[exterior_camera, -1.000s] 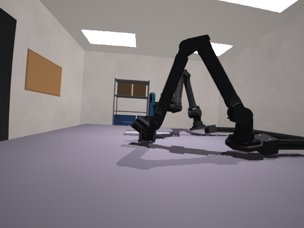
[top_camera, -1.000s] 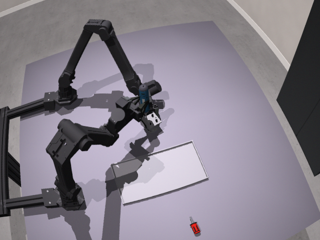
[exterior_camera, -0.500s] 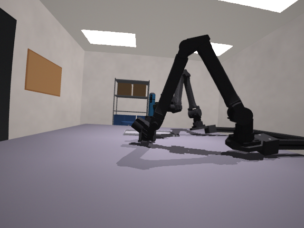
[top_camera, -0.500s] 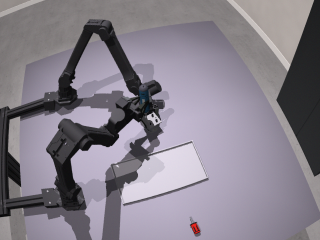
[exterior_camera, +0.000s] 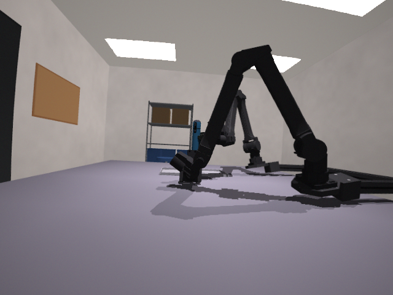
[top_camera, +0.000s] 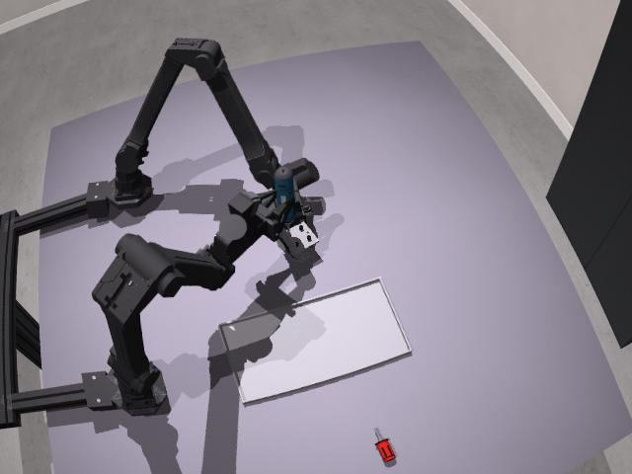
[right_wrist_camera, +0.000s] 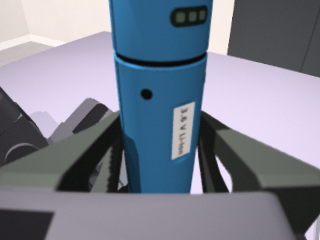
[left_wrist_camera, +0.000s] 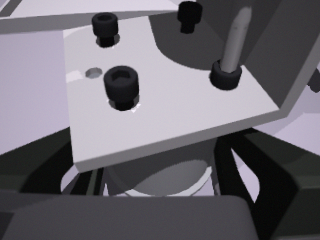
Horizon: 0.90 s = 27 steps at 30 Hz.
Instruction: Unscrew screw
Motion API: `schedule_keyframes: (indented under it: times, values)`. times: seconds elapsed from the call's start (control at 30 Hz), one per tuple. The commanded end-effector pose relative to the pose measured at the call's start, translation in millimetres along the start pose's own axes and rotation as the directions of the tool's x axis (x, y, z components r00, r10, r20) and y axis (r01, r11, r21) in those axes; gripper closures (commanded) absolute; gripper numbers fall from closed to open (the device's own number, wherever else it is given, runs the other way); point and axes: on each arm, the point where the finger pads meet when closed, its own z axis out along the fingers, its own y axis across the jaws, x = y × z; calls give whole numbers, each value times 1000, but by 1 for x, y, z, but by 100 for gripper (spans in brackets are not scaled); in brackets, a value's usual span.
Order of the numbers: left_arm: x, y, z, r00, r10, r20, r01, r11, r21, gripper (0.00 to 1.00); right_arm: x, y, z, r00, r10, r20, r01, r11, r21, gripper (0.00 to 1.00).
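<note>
Right pincer (top_camera: 286, 200) (exterior_camera: 198, 139) (right_wrist_camera: 160, 132) grips the upright blue electric screwdriver (top_camera: 283, 187) (exterior_camera: 196, 134) (right_wrist_camera: 160, 102), whose white label (right_wrist_camera: 183, 131) reads "3.6 V Li-Ion". Its bit (left_wrist_camera: 235, 42) stands in the socket of the seated screw (left_wrist_camera: 226, 75) on the pale bracket (top_camera: 299, 235) (left_wrist_camera: 165, 120); three other screws stand proud. Left pincer (top_camera: 304, 237) (exterior_camera: 190, 176) (left_wrist_camera: 160, 170) is closed around the joint module (left_wrist_camera: 160, 172) beneath. Nearer, a shallow tray (top_camera: 326, 380) (exterior_camera: 164, 174) has shadow across its left part. A red-handled tool (top_camera: 386, 451) lies nearer still, toward the right. On the far shelf (exterior_camera: 169, 125) sit brown boxes (exterior_camera: 161, 115) and blue bins (exterior_camera: 161, 155), contents hidden.
</note>
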Motion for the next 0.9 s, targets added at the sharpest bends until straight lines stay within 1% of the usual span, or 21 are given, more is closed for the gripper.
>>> schedule_keyframes:
  times: [0.0, 0.17, 0.47, 0.63, 0.73, 0.87]
  values:
    - [3, 13, 1, 1000, 17, 4, -17, 1000, -18, 41, -13, -8, 3, 999, 13, 51, -14, 1000, 17, 58]
    - [3, 13, 1, 1000, 17, 4, -17, 1000, -18, 41, -8, -7, 3, 999, 12, 42, -13, 1000, 16, 58]
    - [3, 13, 1, 1000, 17, 4, -17, 1000, -18, 41, -11, -8, 5, 999, 13, 51, -14, 1000, 18, 58]
    - [3, 13, 1, 1000, 17, 4, -17, 1000, -18, 41, -11, -8, 5, 999, 12, 51, -13, 1000, 18, 58]
    - [3, 13, 1, 1000, 17, 4, -17, 1000, -18, 41, -6, -7, 4, 999, 12, 42, -12, 1000, 17, 58]
    - [3, 13, 1, 1000, 17, 4, -17, 1000, -18, 41, -8, -8, 4, 999, 12, 46, -13, 1000, 18, 58]
